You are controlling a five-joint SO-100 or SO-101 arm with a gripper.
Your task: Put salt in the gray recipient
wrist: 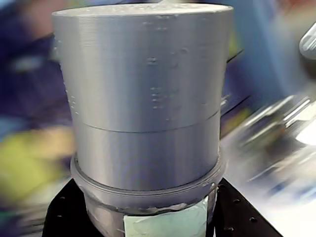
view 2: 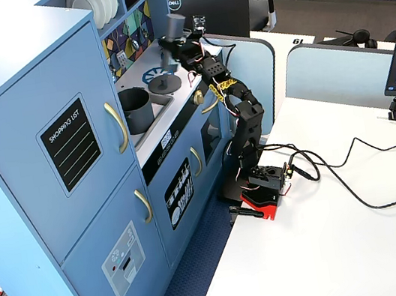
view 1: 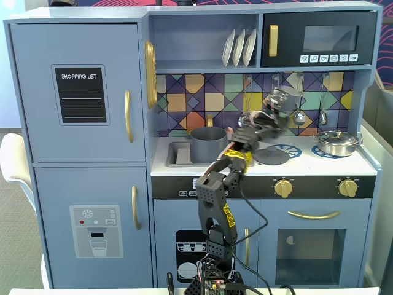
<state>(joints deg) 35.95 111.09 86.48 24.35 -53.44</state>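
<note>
The salt [wrist: 148,98], a gray cylinder with a lighter cap and a pale green label, fills the wrist view. My gripper [wrist: 153,219] is shut on it, with a black jaw on each side of its lower body. In both fixed views the salt [view 1: 286,97] [view 2: 176,25] is held in the air above the stove side of the toy kitchen counter, gripper [view 1: 275,110] [view 2: 177,43] just below it. The gray recipient [view 1: 207,144] [view 2: 136,107], a dark gray pot, stands in the sink recess, to the left of the gripper in a fixed view. The wrist view's background is blurred.
A flat gray round lid [view 1: 271,157] [view 2: 164,84] lies on the stove below the gripper. A shiny silver pan [view 1: 336,142] sits at the counter's right end. Utensils [view 1: 299,115] hang on the tiled back wall. White plates [view 1: 239,48] stand on the shelf above.
</note>
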